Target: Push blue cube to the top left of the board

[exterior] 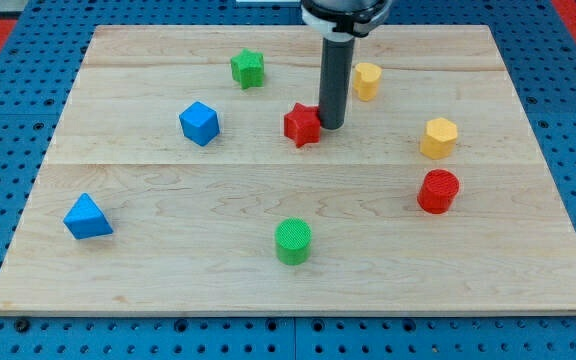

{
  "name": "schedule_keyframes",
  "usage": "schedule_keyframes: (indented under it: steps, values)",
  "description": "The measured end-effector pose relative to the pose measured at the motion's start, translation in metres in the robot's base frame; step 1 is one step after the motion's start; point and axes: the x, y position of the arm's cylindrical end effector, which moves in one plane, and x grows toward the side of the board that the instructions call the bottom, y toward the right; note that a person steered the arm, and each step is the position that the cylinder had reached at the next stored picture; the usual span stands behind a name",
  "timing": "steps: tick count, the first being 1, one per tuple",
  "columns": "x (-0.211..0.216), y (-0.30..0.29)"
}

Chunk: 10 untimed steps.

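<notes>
The blue cube (pixel 199 123) sits on the wooden board (pixel 168 270), left of centre in the upper half. My tip (pixel 331 126) is down on the board well to the cube's right, touching or almost touching the right side of the red star block (pixel 302 125). The red star lies between my tip and the blue cube.
A green star block (pixel 248 68) is near the view's top, up and right of the cube. A blue triangular block (pixel 87 218) is at lower left. A green cylinder (pixel 293 241), a red cylinder (pixel 438 191) and two yellow blocks (pixel 367 80) (pixel 438 138) lie right of centre.
</notes>
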Motion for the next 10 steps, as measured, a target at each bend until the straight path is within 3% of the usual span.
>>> schedule_keyframes:
  steps: [1,2,4,5,7,9,10]
  values:
    - [0.048,-0.015]
    - [0.064,-0.133]
    - [0.002,-0.174]
    - [-0.023,-0.155]
    - [-0.04,-0.145]
    - [-0.066,-0.224]
    - [-0.082,-0.214]
